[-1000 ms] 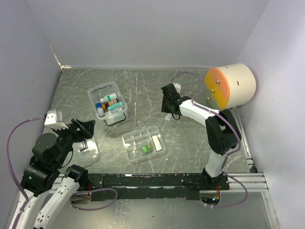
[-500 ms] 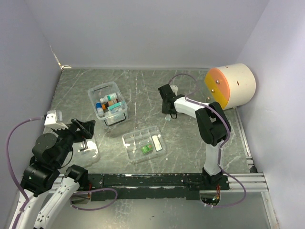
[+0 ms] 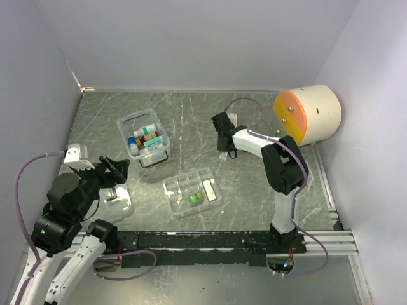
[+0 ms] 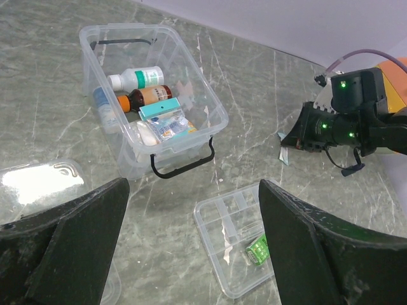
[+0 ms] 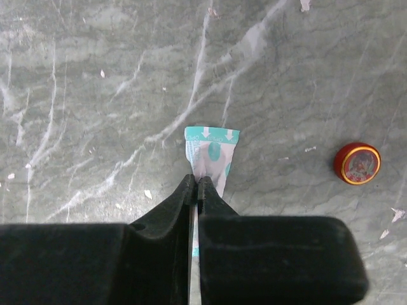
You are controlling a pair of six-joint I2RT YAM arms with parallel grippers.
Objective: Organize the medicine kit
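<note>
No legible txt anywhere. Sachet [image 5: 212, 152]: teal top band w/ small white arrows, rest of print too fine to read. In box [image 4: 216, 121]: white bottle [image 4: 137, 78] w/ green label, brown bottle [image 4: 150, 96] w/ pale label, both blurred. Red tin [image 5: 357, 163]: lid design unreadable.

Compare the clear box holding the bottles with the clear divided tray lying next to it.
The box is deep and tall-walled; the tray is shallow and flat. The box is crowded with bottles and packets; the tray is mostly bare, holding a green item. The box carries black wire handles; the tray has none. Both are clear, rectangular and uncovered.
</note>
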